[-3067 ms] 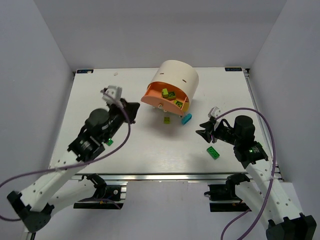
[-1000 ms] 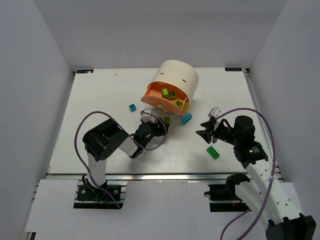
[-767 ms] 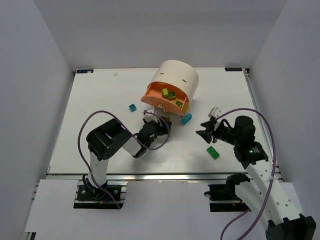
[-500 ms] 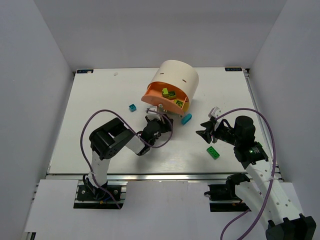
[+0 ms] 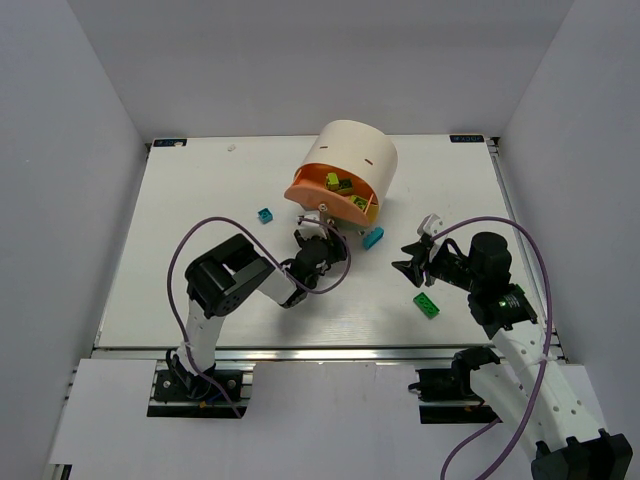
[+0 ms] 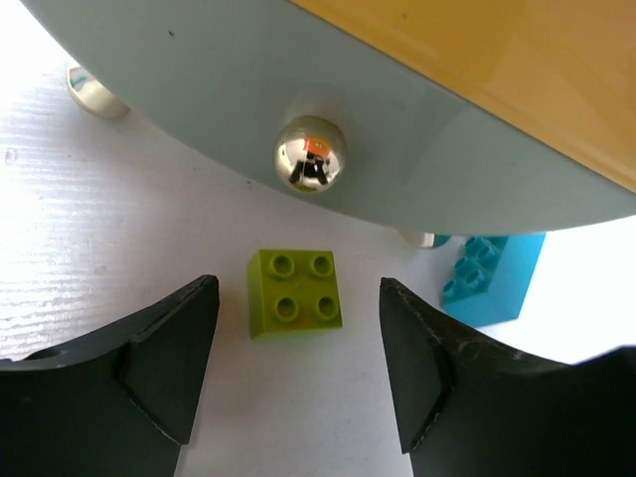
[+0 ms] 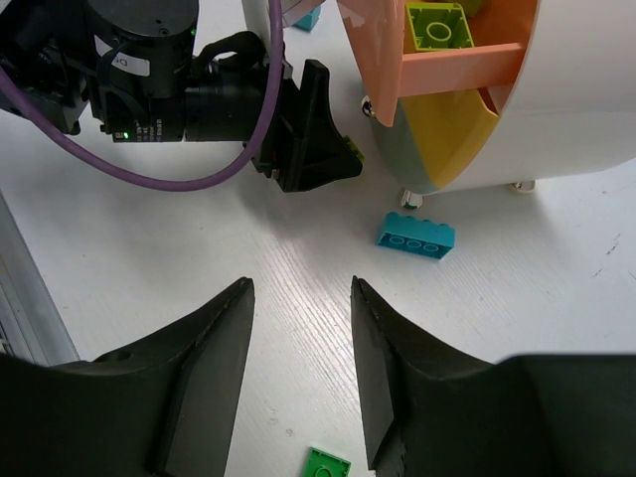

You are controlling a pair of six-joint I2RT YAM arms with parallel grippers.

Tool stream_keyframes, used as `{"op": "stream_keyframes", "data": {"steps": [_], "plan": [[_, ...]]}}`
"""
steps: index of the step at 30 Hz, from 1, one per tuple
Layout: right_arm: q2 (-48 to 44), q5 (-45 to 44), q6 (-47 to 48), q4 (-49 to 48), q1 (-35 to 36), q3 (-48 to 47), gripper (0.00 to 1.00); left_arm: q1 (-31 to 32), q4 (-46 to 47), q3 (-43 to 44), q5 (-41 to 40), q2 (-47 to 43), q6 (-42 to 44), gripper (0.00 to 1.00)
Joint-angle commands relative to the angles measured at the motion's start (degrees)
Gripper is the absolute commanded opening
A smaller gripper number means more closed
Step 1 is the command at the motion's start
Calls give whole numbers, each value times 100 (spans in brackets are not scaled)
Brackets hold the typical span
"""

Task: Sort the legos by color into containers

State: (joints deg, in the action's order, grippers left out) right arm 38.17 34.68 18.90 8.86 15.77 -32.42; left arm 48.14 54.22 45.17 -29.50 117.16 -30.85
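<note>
A: We log the drum (image 5: 358,155) as smooth cream plastic, cylindrical. Its orange drawer (image 5: 305,192) is swung open with lime legos (image 7: 432,25) inside.
B: And the left tool (image 6: 296,308)?
A: Jaws wide, empty, either side of a square four-stud lime brick (image 6: 294,288). It sits on the grained white tabletop (image 5: 200,200) just in front of the drum, under a mirror-chrome round knob (image 6: 311,166). No contact.
B: And the right tool (image 7: 300,293)?
A: Half open, empty. The dark green brick (image 5: 427,305) lies well apart from the drum.
B: Anything hidden?
A: A teal brick (image 6: 487,278) at the drum's foot is clear of the fingers. We can't read the white print (image 7: 129,62) on the left arm (image 7: 149,99).
</note>
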Motion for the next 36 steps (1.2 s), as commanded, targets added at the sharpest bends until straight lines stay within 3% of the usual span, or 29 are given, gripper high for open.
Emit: {"op": "stream_keyframes", "data": {"steps": [1, 15, 21, 29, 36], "plan": [[-91, 4, 44, -157, -4, -54, 50, 20, -271, 203, -179, 96, 62, 75], [-73, -49, 53, -166, -4, -62, 50, 73, -394, 89, -21, 123, 53, 51], [-73, -57, 70, -183, -4, -53, 50, 125, -149, -403, 172, -158, 123, 34], [-56, -49, 70, -174, -12, -45, 50, 362, -279, -1246, 866, -1528, 519, 14], [-47, -57, 71, -183, -21, -45, 50, 476, -1823, -1493, 1797, -3286, 852, 0]]}}
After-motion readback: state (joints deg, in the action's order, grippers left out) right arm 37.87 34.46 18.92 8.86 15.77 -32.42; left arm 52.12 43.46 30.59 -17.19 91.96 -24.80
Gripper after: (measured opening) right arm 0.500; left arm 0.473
